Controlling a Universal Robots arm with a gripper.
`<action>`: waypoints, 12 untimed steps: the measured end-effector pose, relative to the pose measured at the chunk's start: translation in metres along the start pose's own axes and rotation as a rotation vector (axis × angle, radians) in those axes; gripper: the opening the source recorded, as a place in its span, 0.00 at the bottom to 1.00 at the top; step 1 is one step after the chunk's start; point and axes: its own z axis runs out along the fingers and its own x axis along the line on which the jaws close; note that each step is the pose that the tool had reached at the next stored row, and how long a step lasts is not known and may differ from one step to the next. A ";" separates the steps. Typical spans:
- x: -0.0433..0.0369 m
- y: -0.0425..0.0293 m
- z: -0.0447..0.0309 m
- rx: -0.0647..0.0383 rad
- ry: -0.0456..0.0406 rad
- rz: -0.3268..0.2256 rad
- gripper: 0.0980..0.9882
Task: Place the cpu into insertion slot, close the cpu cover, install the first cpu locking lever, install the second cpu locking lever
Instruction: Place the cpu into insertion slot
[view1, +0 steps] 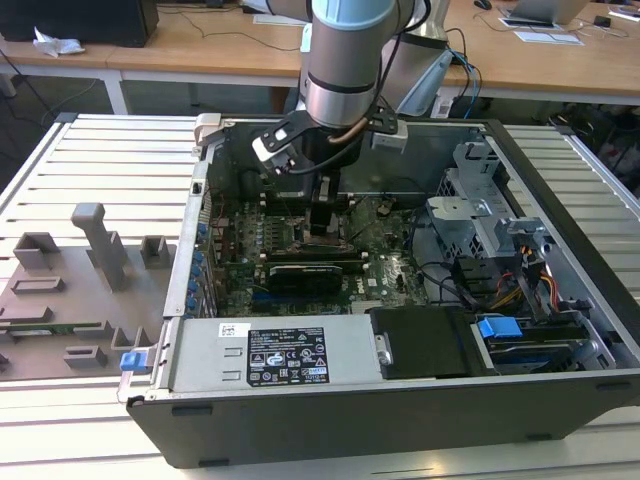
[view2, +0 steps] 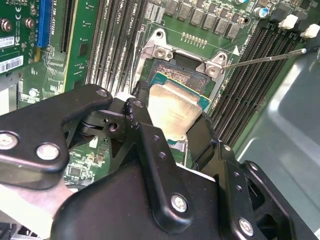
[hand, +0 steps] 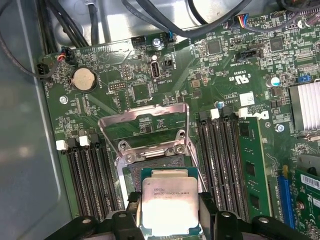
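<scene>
In the exterior view the pincer (view1: 326, 228) hangs inside the open computer case (view1: 400, 425). In the second wrist view it grips the cpu (view2: 172, 107) over the insertion slot (view2: 175, 75), seemingly tilted; a skewed release could bend contacts. In the first wrist view the cpu cover (hand: 142, 114) stands raised.

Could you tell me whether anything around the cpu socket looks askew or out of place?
Nothing looks damaged. The cpu, held in the gripper, does not cover the slot squarely: contact field shows past its far edge. Whether it is seated or tilted, I cannot tell. The cover stands open.
</scene>
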 end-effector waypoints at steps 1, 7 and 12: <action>0.0000 0.0001 0.0007 0.000 0.0001 0.003 0.50; 0.0000 0.0002 0.0037 0.000 0.0002 0.008 0.50; 0.0000 0.0003 0.0068 0.000 0.0003 0.012 0.50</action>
